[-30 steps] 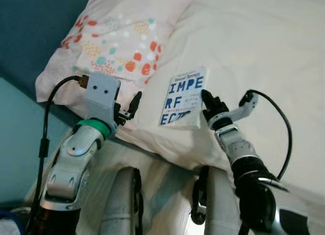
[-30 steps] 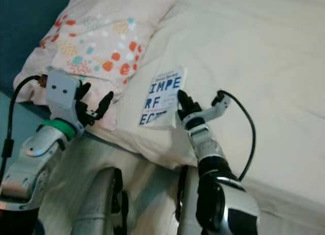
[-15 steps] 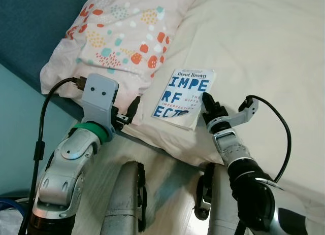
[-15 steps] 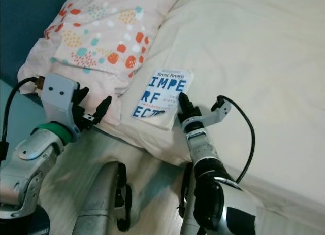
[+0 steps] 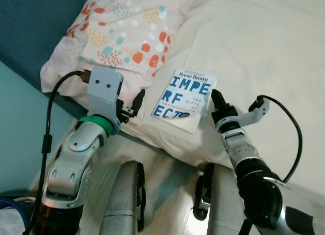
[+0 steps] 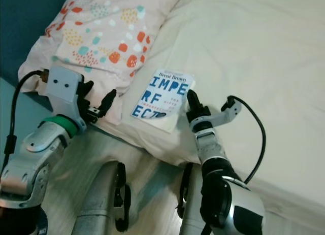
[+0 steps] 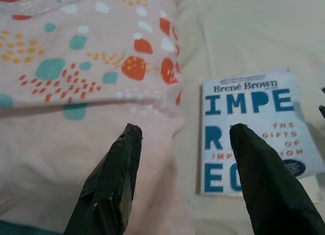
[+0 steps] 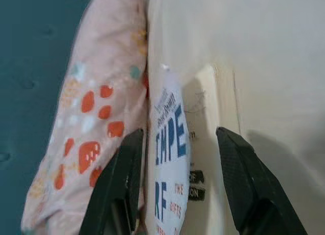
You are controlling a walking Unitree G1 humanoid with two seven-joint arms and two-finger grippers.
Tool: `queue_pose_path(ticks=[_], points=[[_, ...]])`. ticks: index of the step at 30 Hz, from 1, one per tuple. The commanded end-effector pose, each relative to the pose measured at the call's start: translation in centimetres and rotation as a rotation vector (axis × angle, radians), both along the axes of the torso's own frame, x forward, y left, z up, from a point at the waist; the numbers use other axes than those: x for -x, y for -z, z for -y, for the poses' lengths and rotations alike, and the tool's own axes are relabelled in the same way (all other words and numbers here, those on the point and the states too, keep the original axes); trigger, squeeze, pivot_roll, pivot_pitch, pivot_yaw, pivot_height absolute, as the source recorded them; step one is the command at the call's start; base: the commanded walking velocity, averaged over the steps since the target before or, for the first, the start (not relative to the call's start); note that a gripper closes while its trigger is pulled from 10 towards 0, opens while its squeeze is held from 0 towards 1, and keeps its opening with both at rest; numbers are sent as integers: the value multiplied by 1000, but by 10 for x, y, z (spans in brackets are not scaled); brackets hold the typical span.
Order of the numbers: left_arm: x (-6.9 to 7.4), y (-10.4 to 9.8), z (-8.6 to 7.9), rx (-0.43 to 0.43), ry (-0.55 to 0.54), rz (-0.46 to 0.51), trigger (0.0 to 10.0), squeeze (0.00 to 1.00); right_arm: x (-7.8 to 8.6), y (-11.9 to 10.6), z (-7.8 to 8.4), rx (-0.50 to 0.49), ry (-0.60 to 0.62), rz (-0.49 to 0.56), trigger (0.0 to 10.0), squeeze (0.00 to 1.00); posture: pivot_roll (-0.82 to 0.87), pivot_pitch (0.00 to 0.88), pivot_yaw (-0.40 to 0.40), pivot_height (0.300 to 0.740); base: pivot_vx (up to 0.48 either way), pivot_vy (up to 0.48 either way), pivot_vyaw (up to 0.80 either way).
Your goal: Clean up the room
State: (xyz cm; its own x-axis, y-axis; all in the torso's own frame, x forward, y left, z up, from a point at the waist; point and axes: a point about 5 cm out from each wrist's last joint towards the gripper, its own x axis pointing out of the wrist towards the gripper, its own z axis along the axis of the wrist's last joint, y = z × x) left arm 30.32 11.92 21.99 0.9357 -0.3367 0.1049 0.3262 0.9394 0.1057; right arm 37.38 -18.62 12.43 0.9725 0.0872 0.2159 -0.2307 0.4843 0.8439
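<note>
A white book (image 5: 184,97) is lying flat on the cream bed (image 5: 264,47), just beside a spotted pillow (image 5: 122,29). The right end effector (image 8: 177,189) is just to the right of the book, fingers spread. The left end effector (image 7: 185,181) is hovering spread at the pillow's edge.

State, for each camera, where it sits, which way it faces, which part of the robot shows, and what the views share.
Left eye: on the head, looking down at the bed; both arms show.
Right eye: beside it, the same scene.
Left wrist: looks along the open left gripper at the pillow.
Right wrist: looks along the open right gripper at the book's edge.
All share the book.
</note>
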Motion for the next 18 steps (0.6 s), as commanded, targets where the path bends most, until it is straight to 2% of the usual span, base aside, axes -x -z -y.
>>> queue_pose_path(ticks=[1,2,3,4,5,6,7,8,9,10,11,12,13,14,15,17,18], points=[[-1,6,3,9,5,-13,10000,0,11,17,-2,-1,-20,-8,10000,0,104,229,105,596,0,0,0],[-2,7,4,14,7,-12,10000,0,19,21,2,26,-16,13,10000,0,90,216,99,596,0,0,0],[-2,7,4,14,7,-12,10000,0,19,21,2,26,-16,13,10000,0,90,216,99,596,0,0,0],[-4,8,4,17,7,-12,10000,0,28,24,4,73,-7,26,10000,0,70,204,97,596,0,0,0],[-4,8,4,17,7,-12,10000,0,28,24,4,73,-7,26,10000,0,70,204,97,596,0,0,0],[-5,11,4,17,5,-16,10000,0,38,24,5,189,-4,40,10000,0,41,188,99,596,0,0,0],[-5,11,4,17,5,-16,10000,0,38,24,5,189,-4,40,10000,0,41,188,99,596,0,0,0],[-6,15,2,17,0,-22,10000,0,46,20,3,319,8,54,10000,0,18,179,100,596,0,0,0],[-6,15,2,17,0,-22,10000,0,46,20,3,319,8,54,10000,0,18,179,100,596,0,0,0],[-8,20,0,11,-4,-32,10000,0,54,7,4,498,60,89,10000,0,-16,159,95,596,0,0,0],[-8,20,0,11,-4,-32,10000,0,54,7,4,498,60,89,10000,0,-16,159,95,596,0,0,0],[-10,25,-2,2,-7,-41,10000,0,59,-13,4,633,129,145,10000,0,-38,142,90,596,0,0,0],[-10,25,-2,2,-7,-41,10000,0,59,-13,4,633,129,145,10000,0,-38,142,90,596,0,0,0],[-12,30,-2,-15,-5,-44,10000,0,64,-34,1,759,198,213,10000,0,-56,122,84,596,0,0,0],[-12,30,-2,-15,-5,-44,10000,0,64,-34,1,759,198,213,10000,0,-56,122,84,596,0,0,0],[-18,36,-3,-36,-15,-42,10000,0,67,-62,-11,916,290,327,10000,0,-78,83,75,596,0,0,0],[-18,36,-3,-36,-15,-42,10000,0,67,-62,-11,916,290,327,10000,0,-78,83,75,596,0,0,0]])
